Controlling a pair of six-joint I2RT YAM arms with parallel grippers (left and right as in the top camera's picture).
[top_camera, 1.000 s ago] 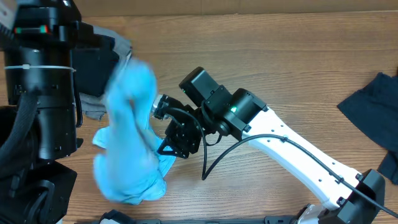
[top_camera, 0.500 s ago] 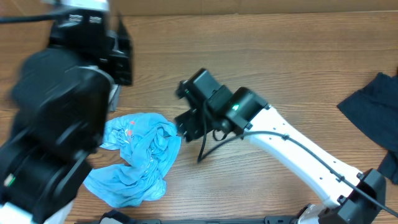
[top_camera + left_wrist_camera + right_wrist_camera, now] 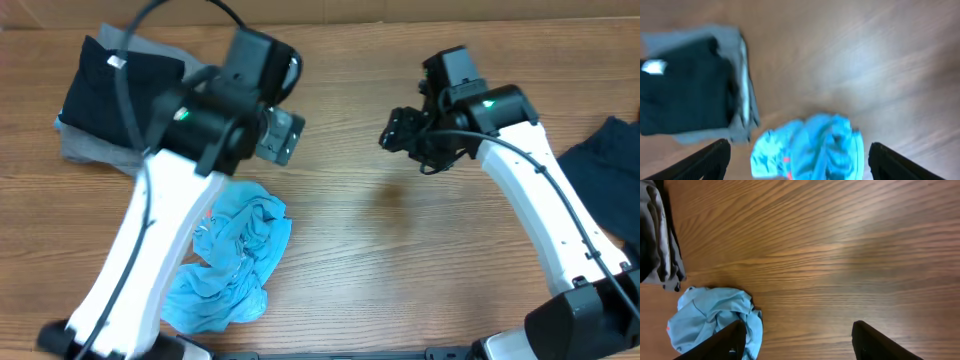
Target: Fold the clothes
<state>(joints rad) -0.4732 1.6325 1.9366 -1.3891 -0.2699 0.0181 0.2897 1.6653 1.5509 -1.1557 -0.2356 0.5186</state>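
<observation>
Across the whole workspace runs the brown wood-grain table point(image 3: 380, 290). Over its left half I see the white-and-black left arm point(image 3: 140, 260), and over its right half the right arm point(image 3: 545, 200).

On my left wrist camera the left gripper point(image 3: 799, 162) has its two black fingers point(image 3: 707, 159) at opposite edges of the view. They are spread wide, holding and touching nothing, and hang above the table with cloth below. The right gripper point(image 3: 797, 341) is likewise spread, its dark fingers point(image 3: 875, 341) well apart over bare wood and clear of any cloth.

The crumpled light blue cotton T-shirt point(image 3: 235, 265) lies in an unfolded heap on the table near the front left, beside the left arm. At the back left corner a folded black T-shirt point(image 3: 120, 90) rests on a folded grey T-shirt point(image 3: 85, 150). A rumpled dark navy garment point(image 3: 610, 165) lies at the right edge, partly out of view.

The black shirt carries a small white tag point(image 3: 115, 62), and the blue one shows small red-orange print point(image 3: 210, 215). Both are too small and blurred for me to read.
</observation>
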